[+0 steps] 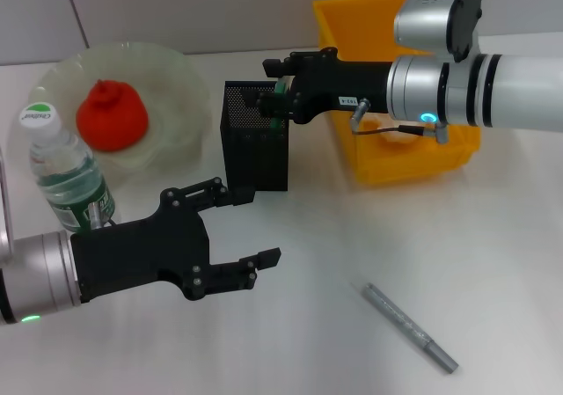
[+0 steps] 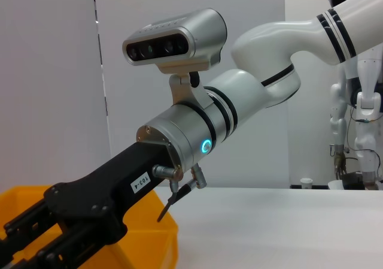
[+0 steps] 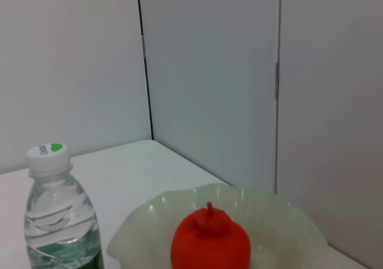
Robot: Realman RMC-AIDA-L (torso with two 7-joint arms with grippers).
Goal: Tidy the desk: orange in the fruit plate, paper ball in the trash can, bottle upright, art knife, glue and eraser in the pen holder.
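Right end effector (image 1: 271, 96) hovers at the rim of the black mesh pen holder (image 1: 254, 140), opening around a small green item, likely to drop it inside. Left end effector (image 1: 251, 228) waits nearby, fingers apart and empty. Grey slender art knife (image 1: 410, 327) lies on the white table (image 1: 493, 263).

The red-orange fruit (image 1: 112, 114) sits in the translucent scalloped plate (image 1: 176, 78); the clear plastic bottle (image 1: 66, 171) stands upright; the grey art knife (image 1: 410, 326) lies flat.

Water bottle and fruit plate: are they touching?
Cannot tell. In the head view the water bottle overlaps the fruit plate rim, hiding any gap. The right wrist view cuts off the bottle's base, so contact isn't shown there either.
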